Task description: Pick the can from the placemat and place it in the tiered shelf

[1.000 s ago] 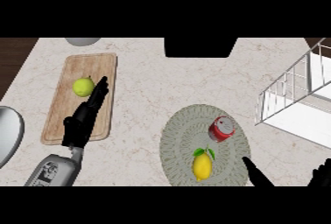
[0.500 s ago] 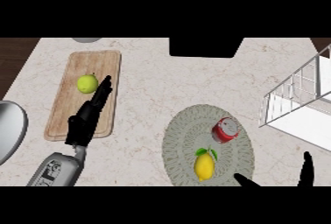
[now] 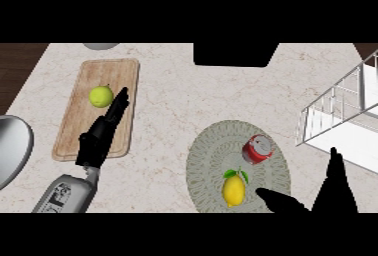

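A red can [image 3: 258,149] stands upright on the round grey-green placemat [image 3: 210,160], right of centre. A yellow lemon [image 3: 234,188] sits on the same mat just below the can. The white wire tiered shelf [image 3: 343,115] stands at the right edge. My right hand [image 3: 328,192] shows at the lower right, open, thumb pointing toward the lemon, fingers up between the mat and the shelf; it touches neither the can nor the lemon. My left hand [image 3: 101,134] rests open over the wooden board, fingers straight toward the lime.
A wooden cutting board [image 3: 81,135] at the left holds a green lime [image 3: 100,96]. A grey rounded object [image 3: 11,150] sits at the left edge, a small grey one [image 3: 101,46] at the top, and a black block [image 3: 235,54] at the back centre.
My right hand has risen further into view at the lower right, fingers now reaching up beside the shelf. The view has shifted slightly; my left hand has stayed put.
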Robot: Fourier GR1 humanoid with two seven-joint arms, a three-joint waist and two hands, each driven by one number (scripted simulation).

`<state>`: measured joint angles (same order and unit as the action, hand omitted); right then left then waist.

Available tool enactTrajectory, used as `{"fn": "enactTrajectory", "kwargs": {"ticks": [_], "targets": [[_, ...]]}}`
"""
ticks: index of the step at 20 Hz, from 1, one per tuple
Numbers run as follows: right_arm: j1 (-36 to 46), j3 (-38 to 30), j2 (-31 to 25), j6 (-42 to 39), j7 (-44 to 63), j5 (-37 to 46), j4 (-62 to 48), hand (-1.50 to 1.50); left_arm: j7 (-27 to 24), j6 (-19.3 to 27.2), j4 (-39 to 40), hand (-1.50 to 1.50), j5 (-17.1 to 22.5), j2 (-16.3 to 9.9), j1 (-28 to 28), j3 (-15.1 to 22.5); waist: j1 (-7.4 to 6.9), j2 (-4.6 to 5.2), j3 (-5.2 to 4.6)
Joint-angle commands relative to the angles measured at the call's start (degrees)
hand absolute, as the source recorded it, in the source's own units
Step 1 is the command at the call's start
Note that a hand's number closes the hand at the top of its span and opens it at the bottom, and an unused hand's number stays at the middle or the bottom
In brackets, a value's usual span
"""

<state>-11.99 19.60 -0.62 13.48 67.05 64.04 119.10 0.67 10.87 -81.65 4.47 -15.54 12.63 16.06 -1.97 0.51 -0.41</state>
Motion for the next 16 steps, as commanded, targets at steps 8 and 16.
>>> {"fn": "enactTrajectory", "kwargs": {"ticks": [8,16], "targets": [[16.75,-0.23,0.61,-12.71,18.16,4.15,-3.76,-1.50,-0.99,1.38,1.16,0.00,-1.25,0.94,-1.14,-1.23,1.19,-0.48,0.20],[19.12,-1.39,0.61,-11.09,18.17,2.31,-7.72,-1.50,3.23,-0.42,-0.85,0.00,-0.44,0.91,0.42,-1.21,1.84,-0.66,0.32]]}}
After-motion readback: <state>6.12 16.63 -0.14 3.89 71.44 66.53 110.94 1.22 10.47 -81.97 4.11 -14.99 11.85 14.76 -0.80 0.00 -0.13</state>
